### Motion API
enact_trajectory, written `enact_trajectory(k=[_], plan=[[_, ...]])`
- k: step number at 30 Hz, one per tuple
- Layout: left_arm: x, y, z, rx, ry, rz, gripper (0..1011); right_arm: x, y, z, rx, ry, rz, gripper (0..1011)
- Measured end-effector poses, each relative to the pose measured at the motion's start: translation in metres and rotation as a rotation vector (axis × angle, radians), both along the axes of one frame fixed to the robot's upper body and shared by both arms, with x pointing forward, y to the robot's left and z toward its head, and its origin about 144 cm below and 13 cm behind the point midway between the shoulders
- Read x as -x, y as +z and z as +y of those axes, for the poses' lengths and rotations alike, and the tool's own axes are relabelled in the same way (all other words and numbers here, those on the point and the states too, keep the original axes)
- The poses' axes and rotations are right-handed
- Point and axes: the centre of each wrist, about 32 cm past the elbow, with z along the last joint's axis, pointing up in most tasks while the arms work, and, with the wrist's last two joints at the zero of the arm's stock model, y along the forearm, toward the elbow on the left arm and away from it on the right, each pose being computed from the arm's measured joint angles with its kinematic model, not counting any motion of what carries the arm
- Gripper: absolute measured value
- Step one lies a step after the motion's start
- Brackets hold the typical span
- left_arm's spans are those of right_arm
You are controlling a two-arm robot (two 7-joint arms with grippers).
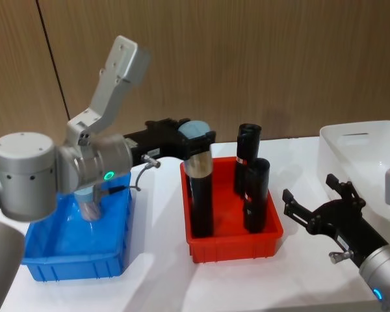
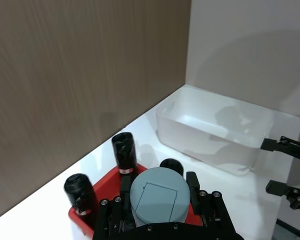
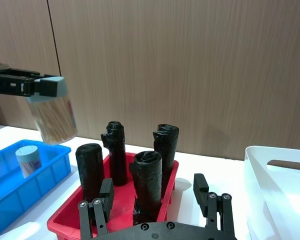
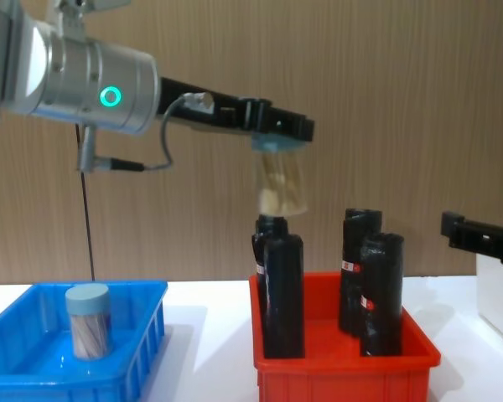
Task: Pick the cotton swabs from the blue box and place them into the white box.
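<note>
Aloft, left tool [image 4: 278, 138] grips cotton swabs [image 4: 281, 186] above red bin [image 4: 345, 370].

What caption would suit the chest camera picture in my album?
Left pincer holds a cotton swab jar above the red bin; another jar stands in the blue box.

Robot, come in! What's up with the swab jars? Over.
Left tool shut on one jar, above black bottles in red bin. Right tool open near white box. Second jar in blue box.

Left: tray [image 1: 45, 265] holding 1 swab jar [image 4: 88, 322]; centre: bin [image 1: 237, 247] holding 4 bottles [image 1: 257, 195]; right: container [image 1: 351, 153].
</note>
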Motion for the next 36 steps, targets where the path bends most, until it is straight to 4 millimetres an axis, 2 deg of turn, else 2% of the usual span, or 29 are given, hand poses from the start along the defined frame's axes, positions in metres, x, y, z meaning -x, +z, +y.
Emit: enact_trajectory(k=[22,36], plan=[[-0.017,0.014,-0.016,0.001,-0.088,0.027,670,-0.003,0.004,0.0,0.023,0.014,0.0,1002],[-0.019,0.015,-0.019,0.001,-0.099,0.03,670,-0.03,0.027,0.002,0.081,0.114,0.066,1002]])
